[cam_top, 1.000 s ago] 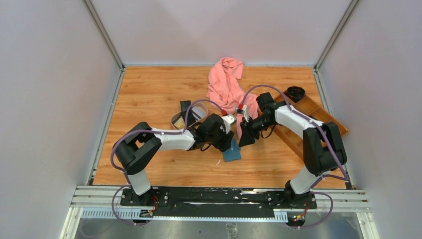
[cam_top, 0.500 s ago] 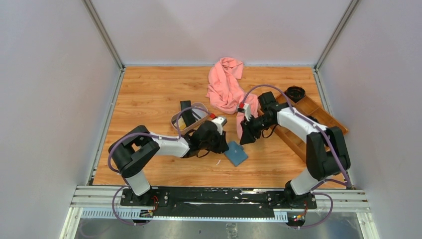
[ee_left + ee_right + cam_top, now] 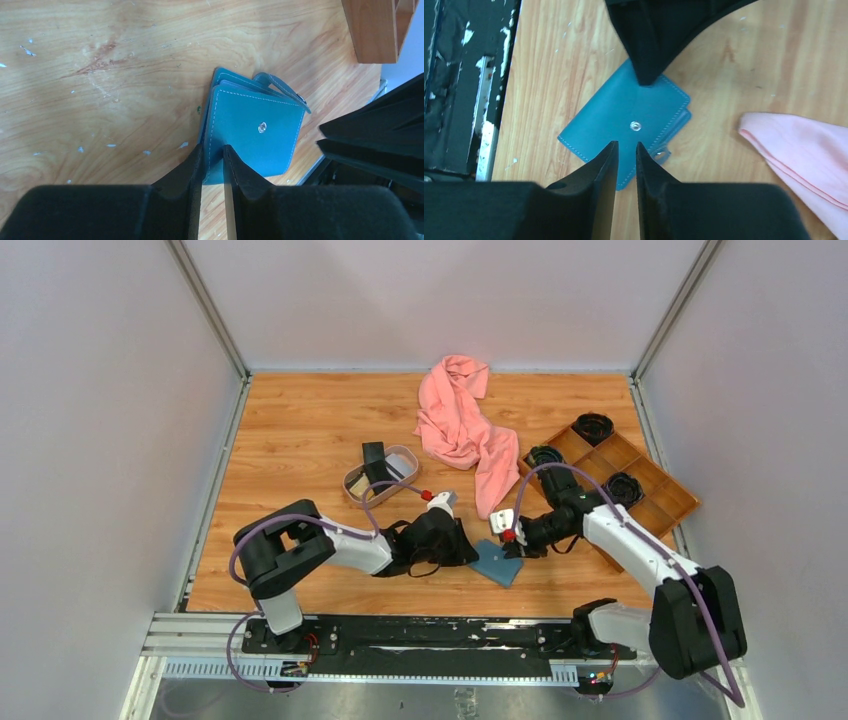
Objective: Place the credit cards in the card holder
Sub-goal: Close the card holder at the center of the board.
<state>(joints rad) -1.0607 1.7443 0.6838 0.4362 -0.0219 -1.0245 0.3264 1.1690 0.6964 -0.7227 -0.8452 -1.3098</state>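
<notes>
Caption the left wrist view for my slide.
Black jaws pinch one edge of a folded teal-blue card holder on a wooden table.

card holder [image 3: 497, 564] hemmed between left pincer [image 3: 214, 161], right pincer [image 3: 626, 151] (pink cloth [image 3: 465, 425] behind)

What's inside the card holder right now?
The card holder lies folded shut on the table, snap stud up, tab loose. Only layer edges peek out along one side; whether anything sits inside is hidden by the cover.
</notes>
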